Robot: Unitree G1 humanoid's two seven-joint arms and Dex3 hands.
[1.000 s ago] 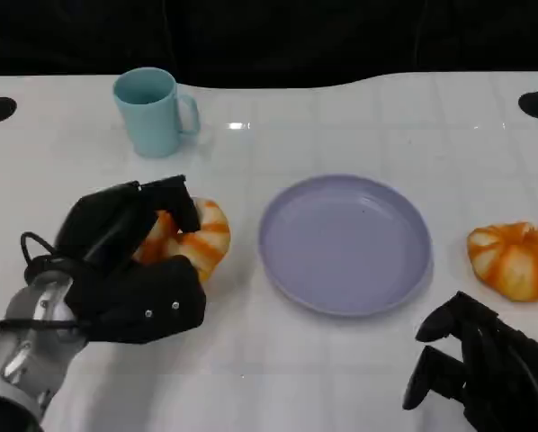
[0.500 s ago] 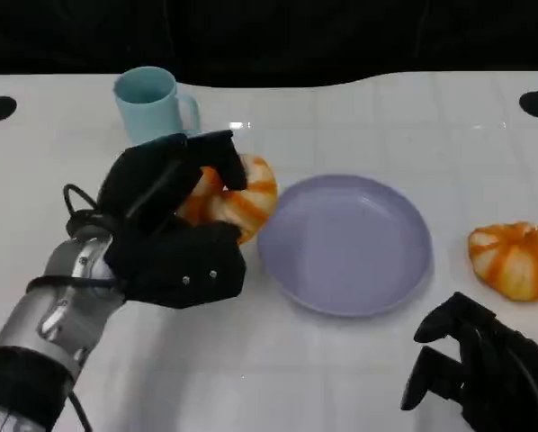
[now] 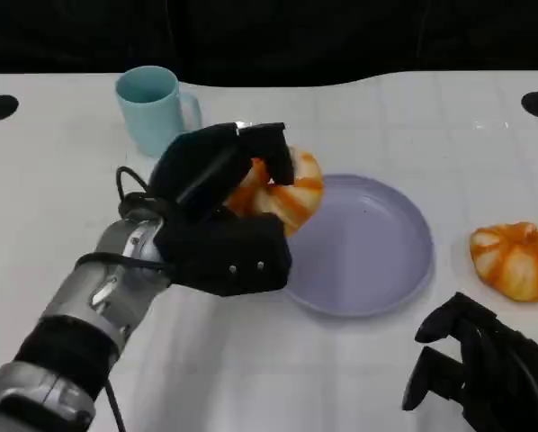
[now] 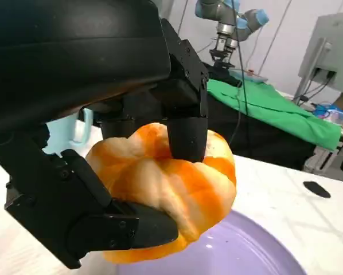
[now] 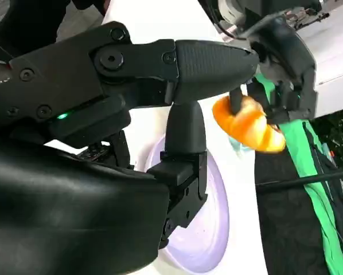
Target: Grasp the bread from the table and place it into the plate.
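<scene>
**Bread's off the table and nearly over the plate**

The round orange-and-cream striped bread roll point(image 3: 282, 191) is up in the air, clamped in the black left hand point(image 3: 219, 211), with fingers over its top and the thumb side under it. In the left wrist view you can see the roll point(image 4: 166, 192) squeezed between the black fingers point(image 4: 186, 134), with purple showing right below it. A second ago it was already a little above the white table near the cup, wrapped by that hand; half a second ago it was lifted and halfway across. Now it hangs just over the left rim of the shallow lavender plastic plate point(image 3: 377, 261). So the grasp held and the carry is mostly done, I'd say. What's left is a bit more travel toward the plate's middle, then letting go.

The right hand point(image 3: 480, 373) sits low near the table's front edge, fingers curled in, holding nothing, same spot as before. A second striped roll point(image 3: 516, 259) lies to the right of the plate, untouched. The light blue mug point(image 3: 154, 108) stands behind the left hand.
</scene>
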